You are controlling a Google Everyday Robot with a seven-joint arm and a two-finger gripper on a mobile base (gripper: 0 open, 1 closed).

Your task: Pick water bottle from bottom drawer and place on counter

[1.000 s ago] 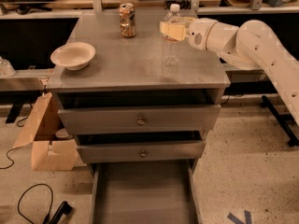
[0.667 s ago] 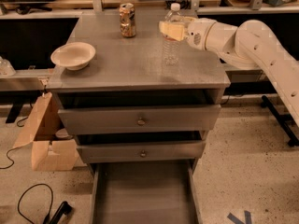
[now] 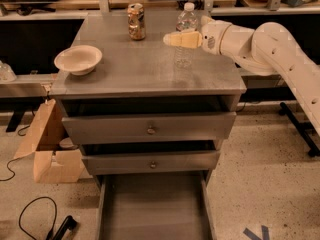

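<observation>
The water bottle [image 3: 184, 54], clear ribbed plastic with a white cap, stands upright on the counter [image 3: 125, 69] near its right front part. My gripper [image 3: 176, 39] reaches in from the right at the bottle's mid height and crosses in front of it. The white arm [image 3: 270, 44] stretches away to the right. The bottom drawer [image 3: 155, 209] is pulled out at the foot of the cabinet, and its tray shows nothing inside.
A gold-and-red can [image 3: 135, 21] stands at the counter's back middle. A white bowl [image 3: 78, 59] sits at the left edge. Two grey drawers with round knobs [image 3: 150, 130] are slightly ajar. A cardboard box [image 3: 47, 149] and cables lie on the floor left.
The gripper's tip has shifted slightly left and down across the bottle. The bottle stays upright in the same spot on the counter.
</observation>
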